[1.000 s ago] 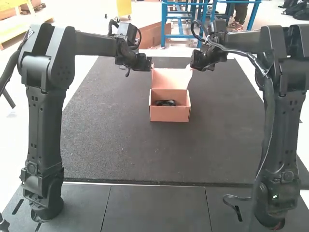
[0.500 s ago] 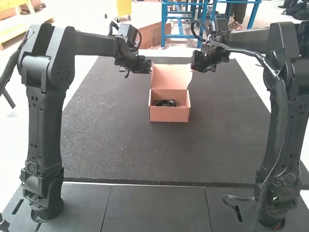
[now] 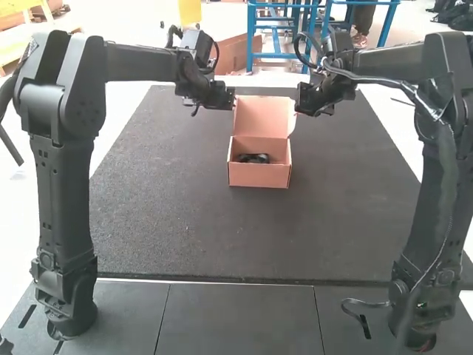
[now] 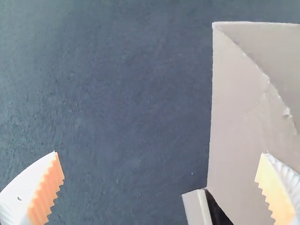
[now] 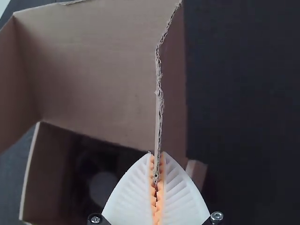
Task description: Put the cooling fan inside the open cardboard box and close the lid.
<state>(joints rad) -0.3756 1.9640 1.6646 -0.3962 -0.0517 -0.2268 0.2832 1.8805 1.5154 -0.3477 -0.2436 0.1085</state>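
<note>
The open cardboard box (image 3: 259, 171) stands mid-mat with its lid (image 3: 263, 117) upright at the back. Inside it lies the black cooling fan (image 3: 256, 157), dim in the right wrist view (image 5: 100, 183). My right gripper (image 3: 302, 108) is at the lid's right side and is shut (image 5: 157, 183) on the thin edge of the lid's side flap (image 5: 169, 93). At the lid's upper left corner, my left gripper (image 3: 226, 100) is open (image 4: 159, 193). Its orange pads (image 4: 45, 190) stand wide apart, and the lid's outer face (image 4: 243, 117) lies just inside one finger.
A dark mat (image 3: 162, 192) covers the table around the box, with free room at the front and on both sides. Both arms' bases stand at the near edge, left (image 3: 63, 296) and right (image 3: 425, 310).
The lid has moved a little with the right gripper holding its flap. The left gripper followed its upper left corner.
</note>
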